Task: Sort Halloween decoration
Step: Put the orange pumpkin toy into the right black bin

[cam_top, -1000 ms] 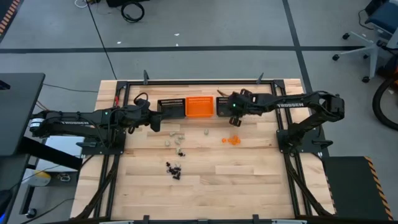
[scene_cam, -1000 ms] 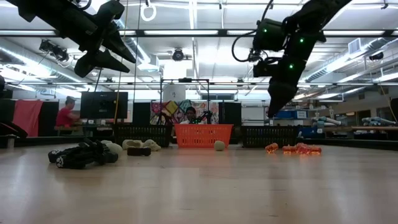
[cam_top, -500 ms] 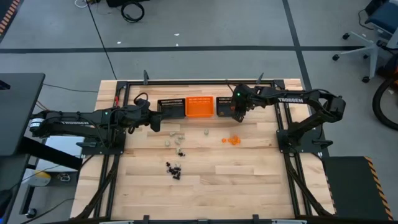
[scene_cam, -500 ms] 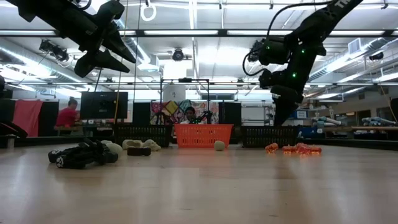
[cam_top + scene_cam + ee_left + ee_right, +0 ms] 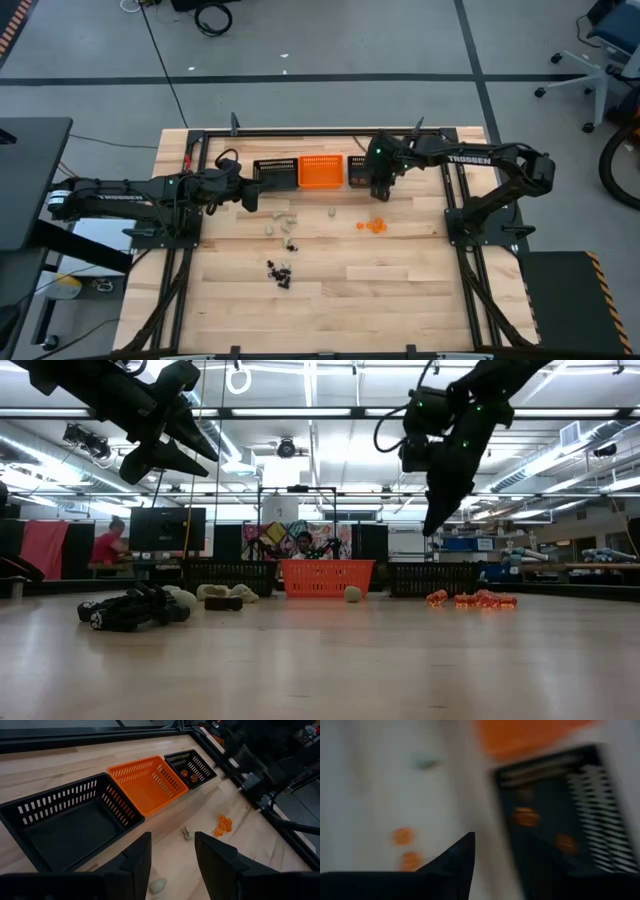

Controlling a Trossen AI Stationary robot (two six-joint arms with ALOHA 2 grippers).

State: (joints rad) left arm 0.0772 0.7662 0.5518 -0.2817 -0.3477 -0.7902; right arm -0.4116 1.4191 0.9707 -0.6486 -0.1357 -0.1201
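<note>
The trinkets lie in loose groups on the table: orange ones (image 5: 373, 226), pale beige ones (image 5: 280, 225) with one apart (image 5: 331, 213), and black ones (image 5: 280, 272). Two orange trinkets (image 5: 189, 775) rest on the floor of the right black basket (image 5: 360, 172). My right gripper (image 5: 381, 188) hangs open and empty above that basket's near edge, its fingers pointing down (image 5: 428, 528). My left gripper (image 5: 252, 196) is open and empty, raised beside the left black basket (image 5: 275, 173).
Three mesh baskets stand in a row at the table's far side: black, orange (image 5: 322, 171), black. The left black basket (image 5: 65, 825) and the orange basket (image 5: 147, 782) hold nothing that shows. People sit in the room beyond (image 5: 105, 545). Bare wood stretches across the near half.
My right gripper stayed above the right black basket, shifting a little and rising slightly. The trinkets on the table kept their places.
</note>
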